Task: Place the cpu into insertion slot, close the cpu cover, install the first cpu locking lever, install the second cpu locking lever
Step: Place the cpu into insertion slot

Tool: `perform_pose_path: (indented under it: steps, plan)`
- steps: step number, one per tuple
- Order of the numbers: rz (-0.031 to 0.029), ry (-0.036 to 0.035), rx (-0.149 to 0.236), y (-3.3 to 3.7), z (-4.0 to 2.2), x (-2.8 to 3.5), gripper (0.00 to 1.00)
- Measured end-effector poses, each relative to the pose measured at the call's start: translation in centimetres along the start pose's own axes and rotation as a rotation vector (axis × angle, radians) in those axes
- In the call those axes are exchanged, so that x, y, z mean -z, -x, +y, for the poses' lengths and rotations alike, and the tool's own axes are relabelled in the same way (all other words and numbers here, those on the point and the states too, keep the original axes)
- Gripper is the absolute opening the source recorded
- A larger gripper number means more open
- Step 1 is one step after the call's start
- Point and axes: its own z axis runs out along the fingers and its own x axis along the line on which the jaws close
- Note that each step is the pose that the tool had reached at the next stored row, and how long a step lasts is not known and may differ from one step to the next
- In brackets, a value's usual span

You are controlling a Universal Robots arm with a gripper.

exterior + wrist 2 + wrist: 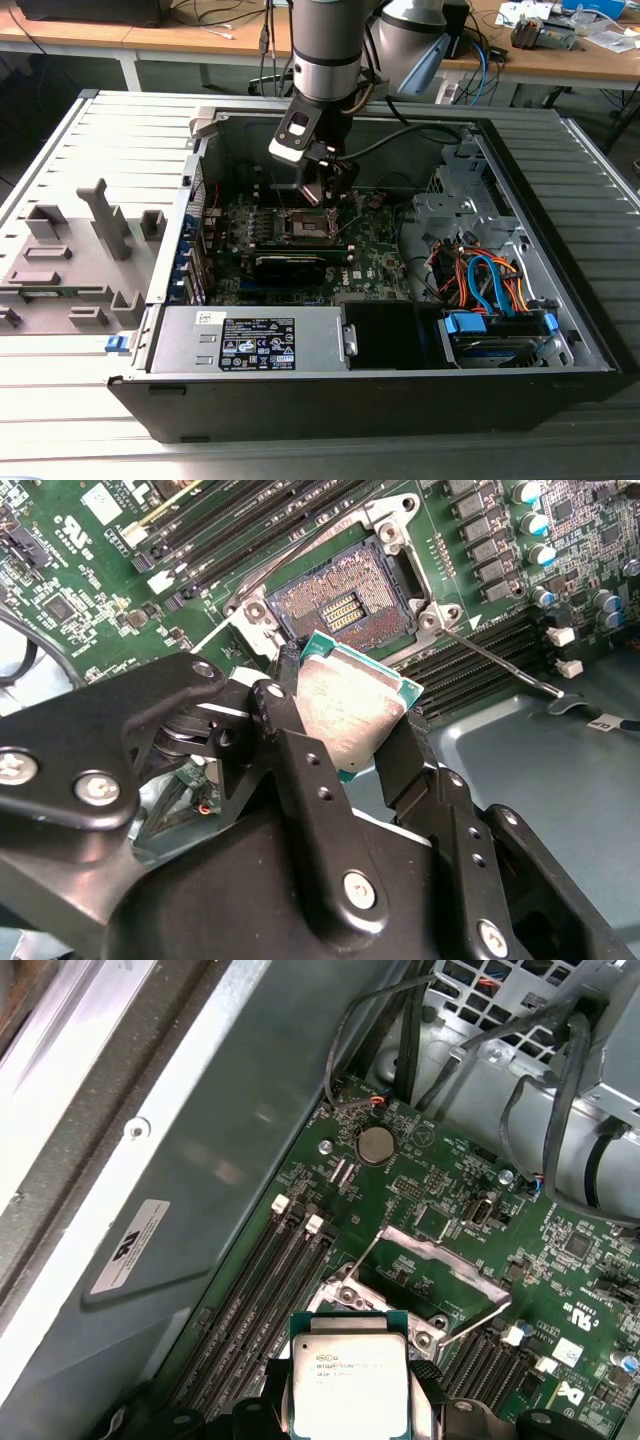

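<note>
My gripper (345, 725) is shut on the cpu (352, 702), a small square chip with a pale metal top and a green rim, pinched by two opposite edges between black fingers (285, 730). The chip hangs tilted just above and beside the open insertion slot (345, 605), whose gold contacts lie bare. The first wrist view shows the cpu (348, 1375) flat in the gripper (350, 1405), with the cpu cover (440, 1253) swung up and open beyond it. Two thin locking levers (500, 662) stand released beside the socket. In the exterior view the gripper (322, 188) hovers over the slot (308, 226).
Memory slots (260, 1290) run along both sides of the socket. A long black card (290, 265) lies just in front of it, the grey power supply (250, 340) nearer still. Orange and blue cables (480, 280) and a drive cage fill the exterior view's right. Case walls enclose the board.
</note>
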Motion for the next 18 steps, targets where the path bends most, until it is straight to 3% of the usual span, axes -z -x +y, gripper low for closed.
perform_pose_path:
  steps: [18]
  plan:
    - [-0.0009,0.0003,-0.023,0.0,0.0,-0.08,0.55]
